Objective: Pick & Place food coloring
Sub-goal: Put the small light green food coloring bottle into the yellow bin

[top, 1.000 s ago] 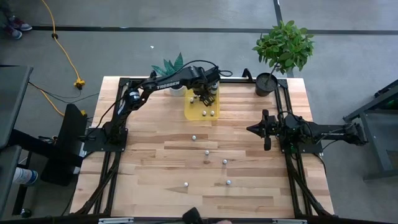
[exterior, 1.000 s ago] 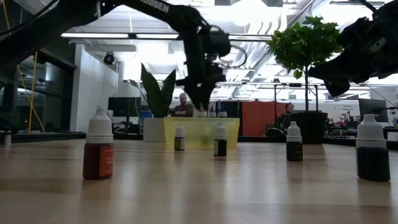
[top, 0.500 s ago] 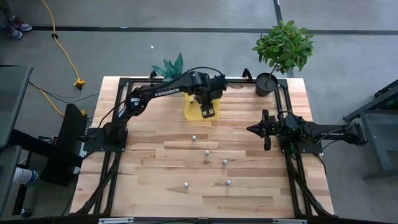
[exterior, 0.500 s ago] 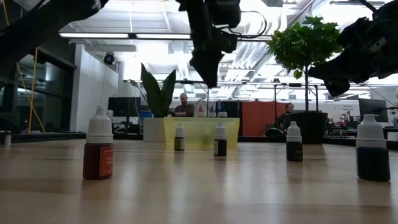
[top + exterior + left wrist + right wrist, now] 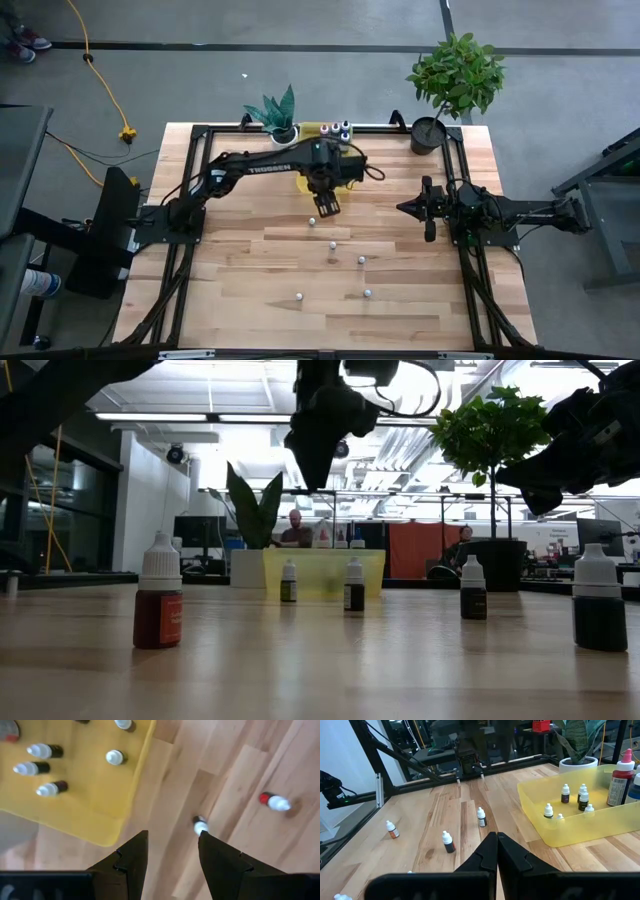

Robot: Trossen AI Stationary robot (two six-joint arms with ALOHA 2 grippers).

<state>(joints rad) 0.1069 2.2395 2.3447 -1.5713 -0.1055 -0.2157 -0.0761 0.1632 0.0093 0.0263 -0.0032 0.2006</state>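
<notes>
High view: the left gripper [image 5: 327,205] hangs above centre, just below the yellow tray [image 5: 303,183] at the upper middle, its fingers parted and empty. A bottle [image 5: 312,221] stands just below it. Four more bottles sit further down the table [image 5: 230,290]: one [image 5: 333,244] at centre, one [image 5: 361,260] to its lower right, and two [image 5: 298,297] [image 5: 367,293] nearer the bottom. Larger bottles [image 5: 338,129] line the table's top edge beside a small plant [image 5: 277,112]; a potted plant [image 5: 452,78] stands at the upper right corner. The right gripper [image 5: 429,208] waits at the right of centre.

Left wrist view: the fingers [image 5: 131,865] stand moderately apart with nothing between them. A white-capped bottle [image 5: 200,825] lies just beyond the right-hand fingertip, and a red one [image 5: 274,802] further off at the right. The tray fills the upper left and holds several bottles [image 5: 46,770].

Right wrist view: the fingers [image 5: 485,854] are pressed together, holding nothing. Small bottles [image 5: 566,797] stand in the tray at the right; five more [image 5: 481,817] stand on the wood at the left and centre.

Low view: five bottles stand in a row across the frame, a red one [image 5: 159,605] at the left.
</notes>
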